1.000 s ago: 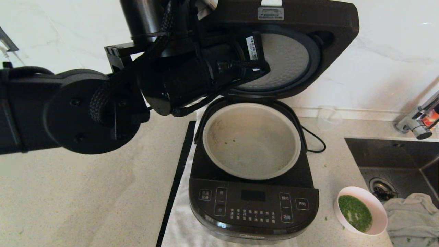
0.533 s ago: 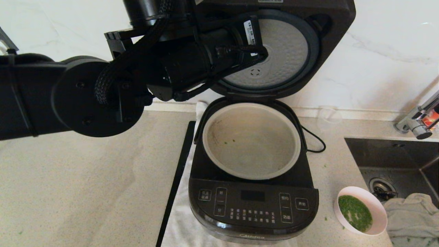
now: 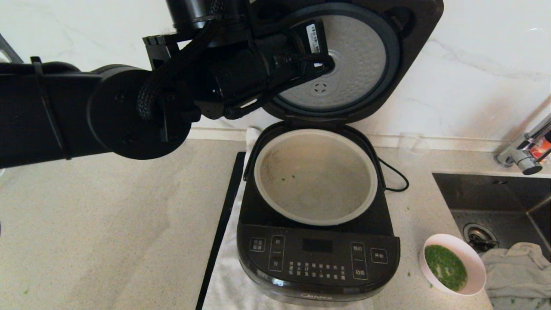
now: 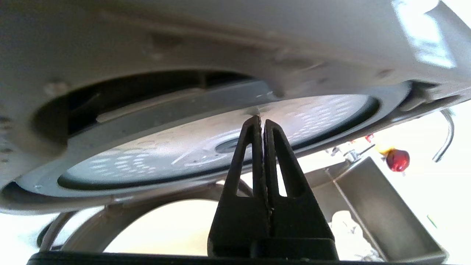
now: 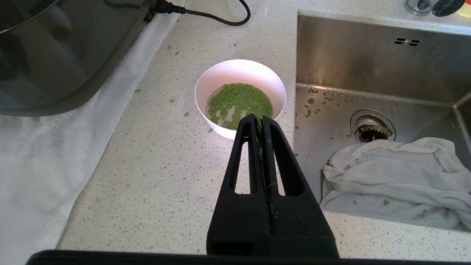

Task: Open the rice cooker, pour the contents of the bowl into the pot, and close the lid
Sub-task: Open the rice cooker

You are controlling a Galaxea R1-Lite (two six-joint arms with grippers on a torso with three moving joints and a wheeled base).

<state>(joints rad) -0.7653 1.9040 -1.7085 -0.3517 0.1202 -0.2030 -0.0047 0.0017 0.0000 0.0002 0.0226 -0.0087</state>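
The black rice cooker (image 3: 318,254) stands open, its lid (image 3: 422,38) raised almost upright against the wall. My left gripper (image 4: 260,118) is shut and empty, its tips touching the lid's dimpled silver disc (image 4: 147,158) near the gasket. The pale pot (image 3: 318,185) sits in the cooker body with a few green bits on its wall. The white bowl (image 3: 475,262) with green chopped contents (image 3: 445,267) rests on the counter to the cooker's right. My right gripper (image 5: 259,117), shut and empty, hovers just short of the bowl (image 5: 239,70); it is outside the head view.
A steel sink (image 3: 495,193) with a crumpled cloth (image 3: 516,267) lies right of the bowl, a faucet (image 3: 523,155) behind it. A clear glass cup (image 3: 413,146) and power cord (image 3: 394,176) sit to the right of the cooker. A white towel (image 3: 224,280) lies under it.
The lid has swung further up and back, showing more of its silver disc. My left arm has risen and moved back with it. Bowl and pot have stayed put.
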